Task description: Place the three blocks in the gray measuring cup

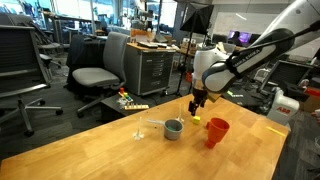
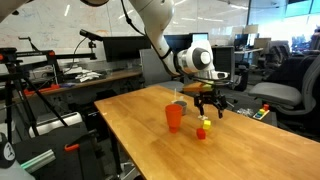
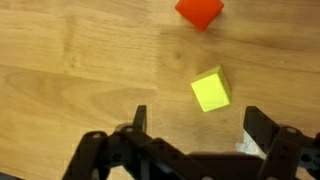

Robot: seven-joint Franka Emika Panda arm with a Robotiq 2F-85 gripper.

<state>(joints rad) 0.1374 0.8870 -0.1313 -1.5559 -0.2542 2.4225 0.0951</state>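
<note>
Blocks are showing as two in my wrist view: one yellow block [image 3: 211, 89] is lying whole on the table [image 3: 60, 60] just ahead of my gripper [image 3: 200, 125], which is hanging unclenched and empty; one red block [image 3: 199, 12] is getting cropped at the edge. One gray cup [image 1: 174, 129], probably handled, and one red cup [image 1: 216, 132] are standing nearby.

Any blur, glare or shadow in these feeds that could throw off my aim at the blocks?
Wrist view: soft focus overall; yellow block readable, red block cropped by the top edge, open gripper a dark silhouette. Both exterior views: even room light, no harsh glare on the table; gray cup clear, blocks tiny.
</note>
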